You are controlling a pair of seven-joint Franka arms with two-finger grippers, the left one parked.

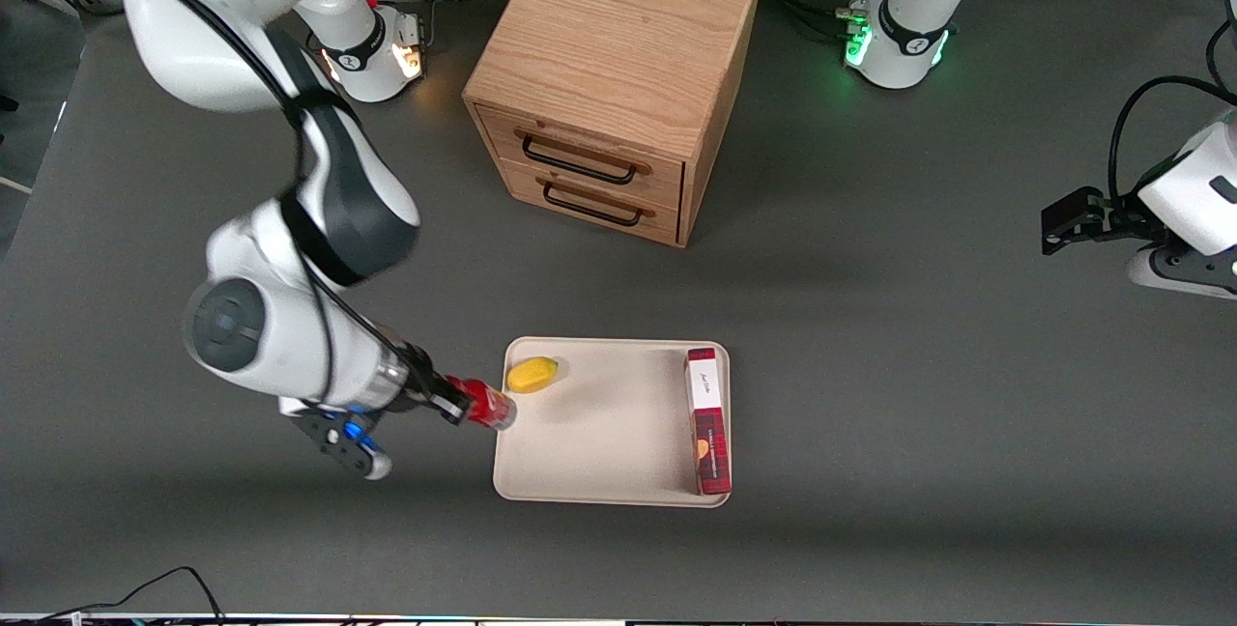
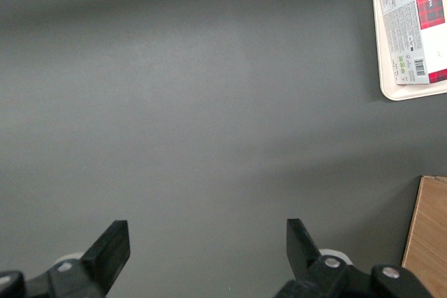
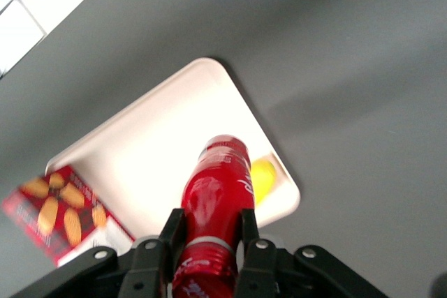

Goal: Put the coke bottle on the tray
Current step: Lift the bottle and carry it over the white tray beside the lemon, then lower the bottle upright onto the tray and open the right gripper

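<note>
Right arm reaches well above the table at the working arm's end. The gripper [image 1: 454,404] sits just beside the tray's edge, fingers [image 3: 170,236] pinched on either side of the coke bottle [image 1: 489,407].

Bottle is held nearly upright, pointing down, its free end over the rim of the tray [image 1: 609,457] on the working arm's side. It does not touch the rim but hangs well above it. In the wrist view the coke bottle [image 3: 215,197] stands out from between the fingers with the tray [image 3: 160,144] under it.

On the tray: a yellow fruit [image 1: 532,374] in the corner farther from the front camera, below and beside the bottle's free end. A long red-and-white box [image 1: 707,418] lies along the tray's edge toward the parked arm's end, well apart from bottle and fruit.

Wooden drawer cabinet [image 1: 618,75] stands farther from the front camera than the tray, two drawers [image 1: 589,177] closed, dark handles facing the tray. Dark grey table [image 1: 918,365] under everything.
</note>
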